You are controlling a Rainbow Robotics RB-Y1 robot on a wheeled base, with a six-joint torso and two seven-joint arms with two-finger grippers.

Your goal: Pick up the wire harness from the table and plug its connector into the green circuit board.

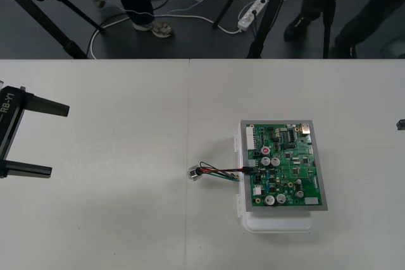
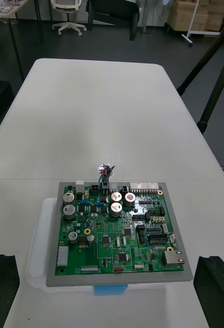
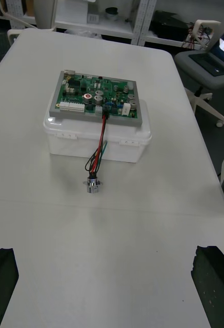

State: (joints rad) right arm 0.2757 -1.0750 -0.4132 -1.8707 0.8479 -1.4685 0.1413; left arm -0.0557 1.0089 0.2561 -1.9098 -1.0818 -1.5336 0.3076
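Counted on the bench: one green circuit board on one white base, one wire harness, two grippers. Plain pale bench with a faint seam down its middle. Beyond the far edge, a strip of dark floor with loose cables and tripod legs.

Harness seated by its small black plug in the board's edge nearest the left arm. Red, black and green wires strung down off the base to the round metal socket, held clear of the bench near the base. Long axis across the bench, socket end toward the left gripper.

Left gripper parked at its own side, well apart from the harness, fingers spread wide, empty. Right gripper on the board's opposite side, fingers likewise far apart, holding nothing.
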